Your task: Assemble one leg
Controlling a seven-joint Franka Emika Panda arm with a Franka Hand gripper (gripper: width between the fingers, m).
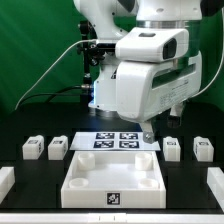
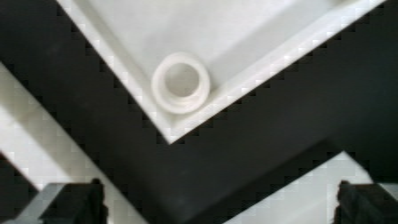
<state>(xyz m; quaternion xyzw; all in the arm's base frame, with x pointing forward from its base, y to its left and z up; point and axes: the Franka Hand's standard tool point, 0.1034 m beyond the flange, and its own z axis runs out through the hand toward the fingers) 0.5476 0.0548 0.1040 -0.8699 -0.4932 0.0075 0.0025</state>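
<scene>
Several small white legs with square tags stand in a row on the black table: two at the exterior view's left (image 1: 31, 148) (image 1: 58, 149) and two at its right (image 1: 172, 148) (image 1: 203, 149). My gripper (image 1: 148, 131) hangs in front of the marker board, off the near right corner of the large white square panel (image 1: 112, 182). No leg is near it. In the wrist view my gripper (image 2: 221, 206) is open and empty, its dark fingers (image 2: 71, 205) wide apart. That view shows a rimmed corner of the panel (image 2: 267, 40) with a round socket (image 2: 182, 82).
The marker board (image 1: 118, 141) lies flat behind the panel. White parts sit cut off at the exterior view's left edge (image 1: 5, 181) and right edge (image 1: 216, 186). The arm's base and cables stand at the back in front of a green curtain.
</scene>
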